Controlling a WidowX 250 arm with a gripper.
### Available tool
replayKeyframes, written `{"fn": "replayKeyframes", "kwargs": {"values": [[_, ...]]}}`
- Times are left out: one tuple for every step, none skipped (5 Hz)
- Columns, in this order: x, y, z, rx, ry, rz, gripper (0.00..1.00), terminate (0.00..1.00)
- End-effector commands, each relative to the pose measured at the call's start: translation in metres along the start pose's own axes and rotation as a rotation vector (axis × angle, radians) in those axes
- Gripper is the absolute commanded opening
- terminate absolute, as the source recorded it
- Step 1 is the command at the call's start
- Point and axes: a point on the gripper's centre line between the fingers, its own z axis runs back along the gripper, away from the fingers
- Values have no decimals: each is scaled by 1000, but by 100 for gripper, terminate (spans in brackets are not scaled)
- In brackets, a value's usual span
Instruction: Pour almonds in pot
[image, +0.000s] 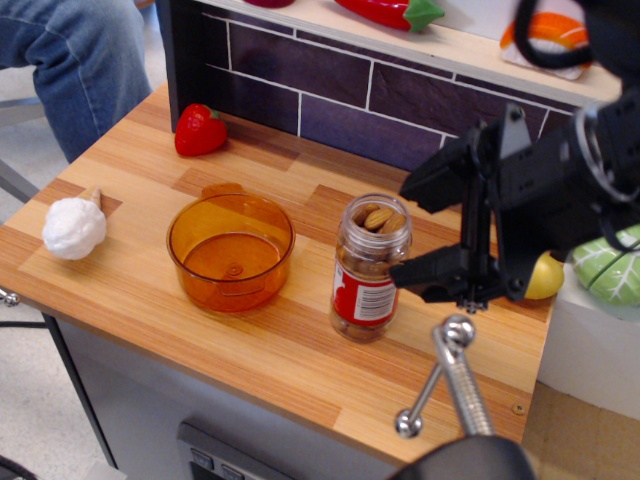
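The almonds (377, 217) fill a clear jar (369, 270) with a red and white label, standing upright and uncapped near the middle of the wooden counter. The orange translucent pot (231, 251) sits empty to the jar's left, its tab handle at the back. My black gripper (418, 227) is open just right of the jar, turned sideways, one finger (435, 176) above and behind the jar top, the other finger (425, 272) beside its right side. It holds nothing.
A toy strawberry (199, 131) lies at the back left, a white garlic-like toy (74, 226) at the left edge, a yellow lemon (545, 279) behind my gripper, a green cabbage (611, 258) at far right. A metal handle (452, 379) juts up at the front. A shelf runs along the back.
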Motion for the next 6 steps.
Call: {"fn": "replayKeyframes", "kwargs": {"values": [[25,5,-19,2,69,-86,100,0],[38,18,-33,-15,133,-86,100,0],[39,21,-48,-26,183,-80,100,0],[35,20,-63,-46,230,-83,100,0],[26,12,-64,-68,248,-114,100,0],[15,6,-68,-106,272,-155,100,0]]}}
